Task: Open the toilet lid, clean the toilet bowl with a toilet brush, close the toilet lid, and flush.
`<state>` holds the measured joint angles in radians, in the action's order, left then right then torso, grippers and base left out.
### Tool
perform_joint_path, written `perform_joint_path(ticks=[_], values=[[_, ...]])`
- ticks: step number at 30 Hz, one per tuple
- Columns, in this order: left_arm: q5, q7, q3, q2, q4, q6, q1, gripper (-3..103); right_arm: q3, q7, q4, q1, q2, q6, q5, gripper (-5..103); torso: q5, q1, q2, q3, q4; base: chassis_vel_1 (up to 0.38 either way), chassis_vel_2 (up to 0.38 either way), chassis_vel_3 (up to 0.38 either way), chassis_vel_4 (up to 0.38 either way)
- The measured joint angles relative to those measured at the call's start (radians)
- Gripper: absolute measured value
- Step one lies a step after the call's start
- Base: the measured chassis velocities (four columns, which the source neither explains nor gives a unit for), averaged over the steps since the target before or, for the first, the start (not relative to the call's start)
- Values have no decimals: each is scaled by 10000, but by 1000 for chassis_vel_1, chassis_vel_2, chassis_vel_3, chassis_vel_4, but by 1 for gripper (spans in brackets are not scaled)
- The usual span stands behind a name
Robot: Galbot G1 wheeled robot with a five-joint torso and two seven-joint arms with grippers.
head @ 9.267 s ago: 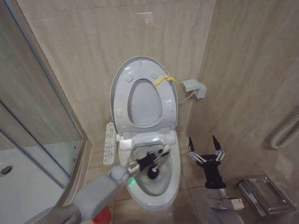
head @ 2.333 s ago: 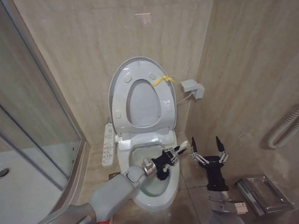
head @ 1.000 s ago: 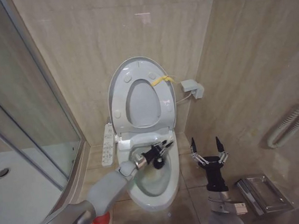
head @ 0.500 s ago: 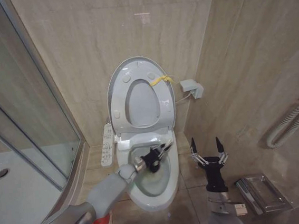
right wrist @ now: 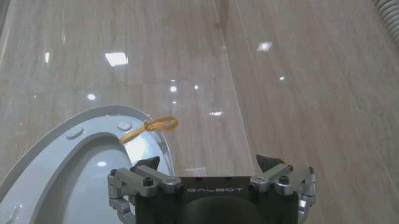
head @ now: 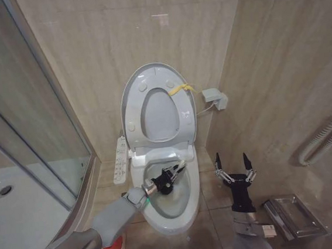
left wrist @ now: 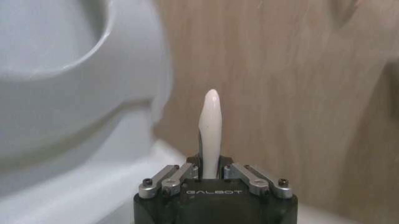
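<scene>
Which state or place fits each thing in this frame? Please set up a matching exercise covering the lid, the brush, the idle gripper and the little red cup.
Column 1:
1. large white oval plastic toilet lid
2. slim white-handled toilet brush
3. right gripper
4. small red round holder cup

Column 2:
A. on the floor beside the pedestal
B. raised against the wall
C. open, right of the white ceramic toilet bowl
D. clamped in the left gripper

Pairs: 1-B, 2-D, 3-C, 4-A

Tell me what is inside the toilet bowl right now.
Inside the toilet bowl, the left gripper is shut on the toilet brush, whose white handle points toward the raised toilet lid. The bristle head shows just below the gripper, with the bowl's bottom in view beside it.
</scene>
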<state>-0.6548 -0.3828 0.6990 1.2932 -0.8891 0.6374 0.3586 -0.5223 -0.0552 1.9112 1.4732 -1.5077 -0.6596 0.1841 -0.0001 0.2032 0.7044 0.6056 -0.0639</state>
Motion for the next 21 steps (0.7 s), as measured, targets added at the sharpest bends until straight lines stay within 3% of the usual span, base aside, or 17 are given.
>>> perform_joint_path(ticks=[2, 4, 7, 10, 12, 14, 16, 21], values=[[-79, 20, 222, 27, -416, -25, -76, 18, 14, 12, 12, -1, -55, -3, -11, 100, -1, -4, 3, -5, -18, 0, 0, 0, 0], [-35, 22, 362, 31, -152, -16, -56, 18, 29, 17, 48, 7, -74, -2, -23, 100, 0, -3, 2, -3, -15, 0, 0, 0, 0], [86, 27, 456, 15, 406, 12, 29, 18, 52, 33, 93, 35, -44, 2, -35, 100, 4, -2, 1, -2, 10, -11, -21, -7, 2], [-290, 114, 386, 72, -317, -132, 1, 18, 19, 35, 81, 28, 4, 2, -29, 100, 4, -2, 0, 0, 13, 0, 0, 0, 0], [-593, 219, 465, 179, -826, -231, -111, 18, 12, 37, 36, -19, -10, 3, -32, 100, -9, -3, 3, -4, -16, 0, 0, 0, 0], [-610, 254, 586, 182, -651, -244, -140, 18, 23, 37, 12, -30, -36, 2, -41, 100, -2, -5, 4, -5, -18, 0, 0, 0, 0], [-326, 181, 676, 159, 185, -160, -111, 18, 98, 43, -22, -31, -60, 3, -93, 100, 1, 0, -1, 2, -2, 0, 0, 0, 0], [-370, 158, 498, 77, 115, -135, -117, 18, 121, 58, -42, -29, -48, 3, -116, 100, 5, -2, 0, -1, 12, 0, 0, 0, 0]])
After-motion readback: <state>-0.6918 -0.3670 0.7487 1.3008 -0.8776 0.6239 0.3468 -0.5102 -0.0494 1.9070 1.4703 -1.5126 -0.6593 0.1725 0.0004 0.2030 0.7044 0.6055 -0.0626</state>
